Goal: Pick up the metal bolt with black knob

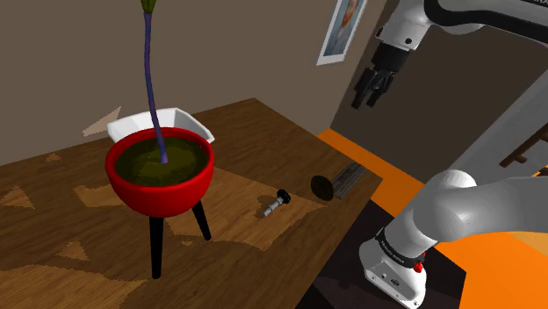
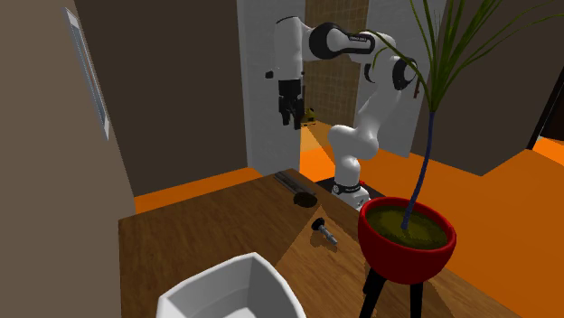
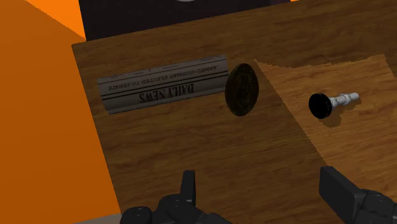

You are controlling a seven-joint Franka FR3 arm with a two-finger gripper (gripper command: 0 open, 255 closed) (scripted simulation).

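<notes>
A small silver bolt with a black knob (image 1: pixel 276 203) lies flat on the wooden table (image 1: pixel 255 132), a little right of the red pot in the shoulder view. The same bolt (image 2: pixel 323 230) shows in the second exterior view, and in the wrist view it (image 3: pixel 332 102) lies beyond the fingers, off toward one side. My black gripper (image 1: pixel 368 90) hangs high above the table's corner, well away from the bolt. In the wrist view its fingers (image 3: pixel 187 186) stand apart with nothing between them.
A red pot (image 1: pixel 160 172) on black legs holds a tall plant. A white bin (image 1: pixel 162 121) sits behind it. A folded newspaper (image 3: pixel 165 83) and a dark oval object (image 3: pixel 242 89) lie near the table's corner. Beyond the table edge the floor (image 1: pixel 378 167) is orange.
</notes>
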